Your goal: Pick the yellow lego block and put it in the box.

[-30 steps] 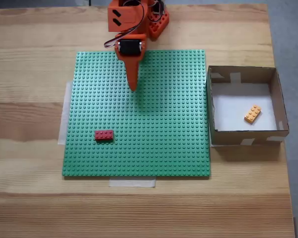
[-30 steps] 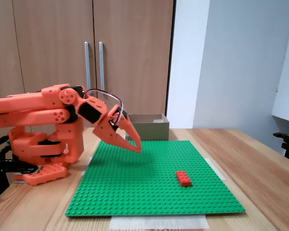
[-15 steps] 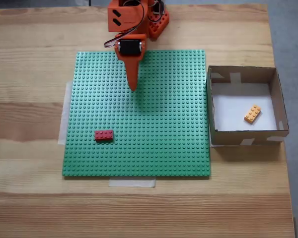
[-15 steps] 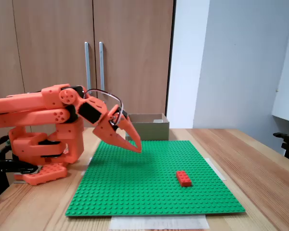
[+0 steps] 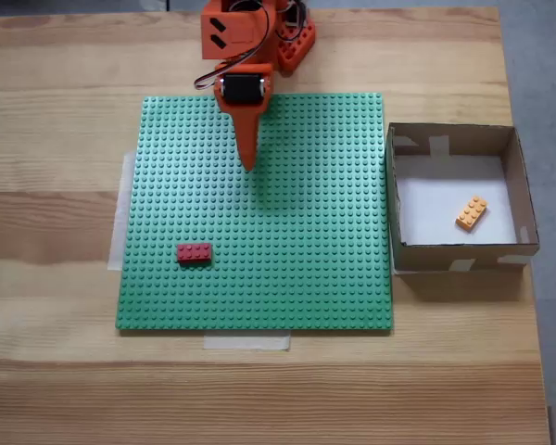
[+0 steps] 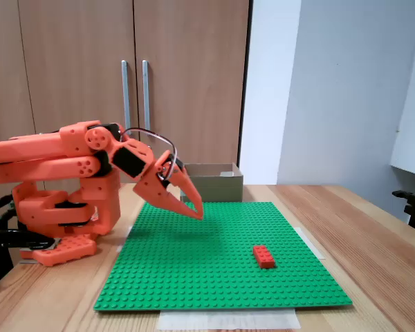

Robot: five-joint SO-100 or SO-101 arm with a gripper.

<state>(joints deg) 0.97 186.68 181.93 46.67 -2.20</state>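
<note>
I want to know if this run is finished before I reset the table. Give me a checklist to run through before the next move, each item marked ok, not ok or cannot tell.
1. Yellow block lies on the white floor of the box: ok.
2. Gripper holds nothing, jaws together: ok.
3. Gripper is above the green baseplate, apart from the box: ok.
4. Red block sits on the baseplate, away from the gripper: ok.
5. Box stands upright beside the baseplate's right edge in the top-down fixed view: ok.
6. Yellow block lies flat, studs up: ok in the top-down fixed view.
</note>
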